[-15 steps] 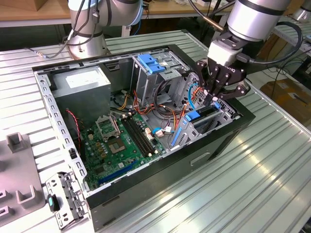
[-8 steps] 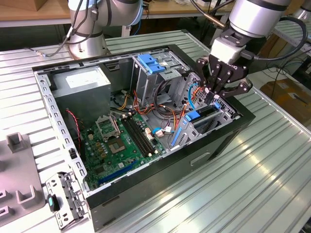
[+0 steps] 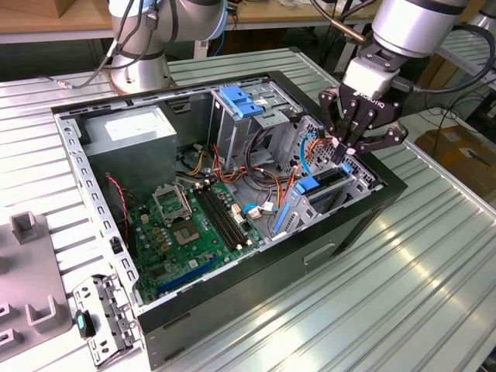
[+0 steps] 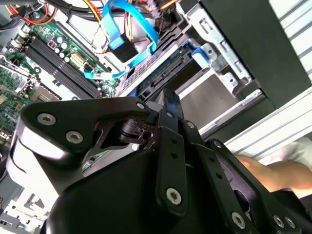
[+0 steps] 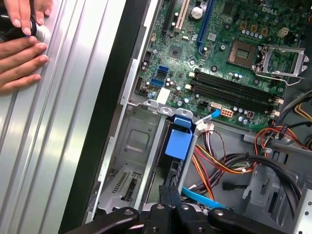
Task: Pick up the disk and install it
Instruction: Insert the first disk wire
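The disk (image 3: 319, 188), dark with blue carrier rails, sits on edge in the drive bay at the exterior view's right end of the open computer case (image 3: 93, 194). In the first wrist view its blue rail end (image 5: 178, 142) stands in the bay's slot; in the second wrist view its dark body (image 4: 163, 68) lies just beyond the fingers. My gripper (image 3: 346, 151) hangs straight above the bay with its fingers shut together. The tips (image 5: 169, 197) reach the disk's near end, and nothing shows between them.
A thin blue cable (image 3: 308, 155) and orange wires run beside the bay. A tall metal cage with a blue latch (image 3: 240, 101) stands behind, and the motherboard (image 3: 194, 225) lies mid-case. A person's hands (image 5: 19, 53) rest on the ribbed table near the case. Another arm's base (image 3: 139, 54) stands at the back.
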You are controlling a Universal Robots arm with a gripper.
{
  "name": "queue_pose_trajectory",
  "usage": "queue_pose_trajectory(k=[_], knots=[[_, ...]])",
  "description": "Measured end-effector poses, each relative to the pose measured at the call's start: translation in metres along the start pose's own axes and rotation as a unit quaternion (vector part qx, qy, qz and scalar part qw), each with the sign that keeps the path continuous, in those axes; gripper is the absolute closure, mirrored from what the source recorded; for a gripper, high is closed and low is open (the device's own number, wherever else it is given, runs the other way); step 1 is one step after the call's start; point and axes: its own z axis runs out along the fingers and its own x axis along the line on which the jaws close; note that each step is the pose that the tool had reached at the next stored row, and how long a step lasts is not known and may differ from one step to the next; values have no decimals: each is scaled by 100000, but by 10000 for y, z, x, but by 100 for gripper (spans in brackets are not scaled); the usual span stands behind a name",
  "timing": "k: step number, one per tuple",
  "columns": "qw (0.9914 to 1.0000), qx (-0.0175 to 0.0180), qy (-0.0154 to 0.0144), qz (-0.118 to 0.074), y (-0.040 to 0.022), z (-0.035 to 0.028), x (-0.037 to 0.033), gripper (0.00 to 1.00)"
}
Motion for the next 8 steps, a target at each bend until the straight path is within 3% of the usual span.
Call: queue_pose_trajectory(k=[8], knots=[[100000,-54,-16,-124,-148,1,34,89]])
